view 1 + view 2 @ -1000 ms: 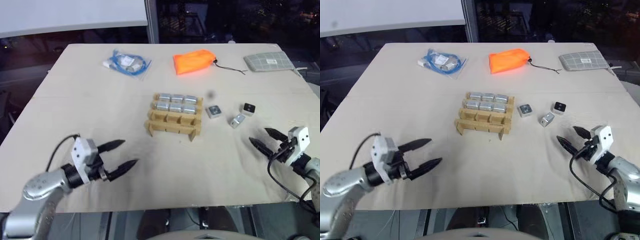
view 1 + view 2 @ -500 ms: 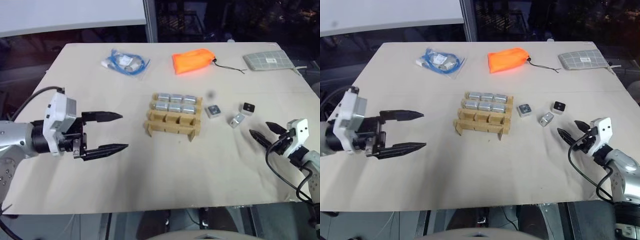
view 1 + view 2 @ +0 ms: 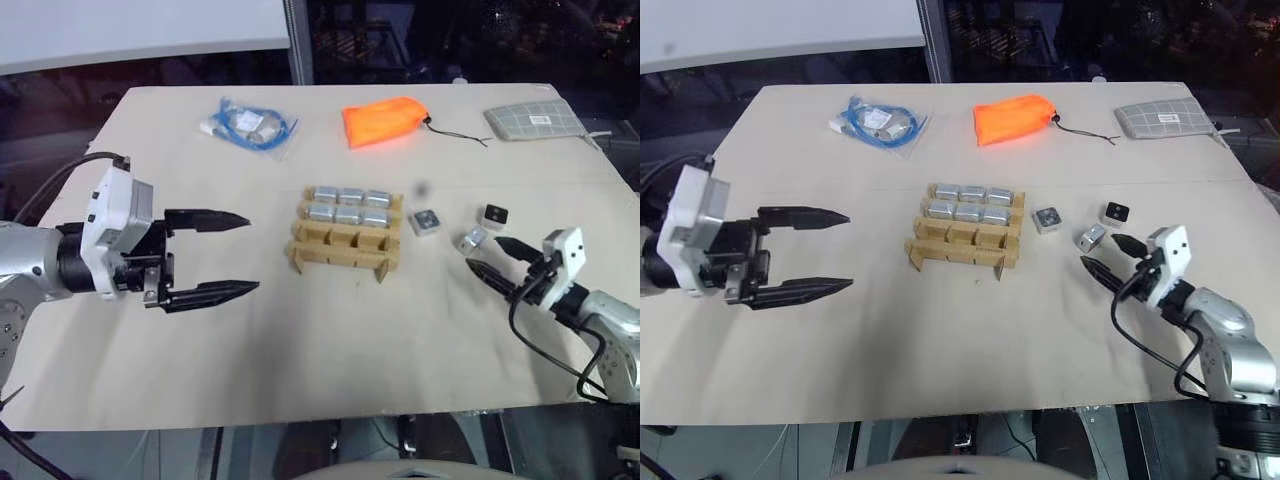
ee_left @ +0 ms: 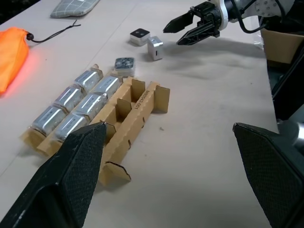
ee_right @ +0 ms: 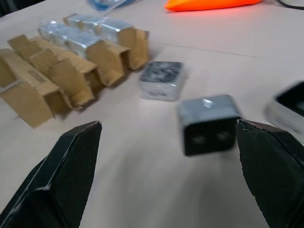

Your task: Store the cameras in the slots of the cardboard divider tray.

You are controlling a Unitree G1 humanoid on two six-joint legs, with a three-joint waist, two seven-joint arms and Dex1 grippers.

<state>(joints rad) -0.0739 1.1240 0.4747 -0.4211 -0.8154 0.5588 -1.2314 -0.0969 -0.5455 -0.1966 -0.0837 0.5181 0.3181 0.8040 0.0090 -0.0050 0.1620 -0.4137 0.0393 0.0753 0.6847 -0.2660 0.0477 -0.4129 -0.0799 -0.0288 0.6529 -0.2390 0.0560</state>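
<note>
the only print that shows sits on the cardboard divider tray [image 4: 124, 124] — a short dark line of characters on one of its strips, too small to read for certain. a white label lies on the grey checked pad [image 3: 535, 121] at the table's far right corner, but its writing cannot be made out.
</note>
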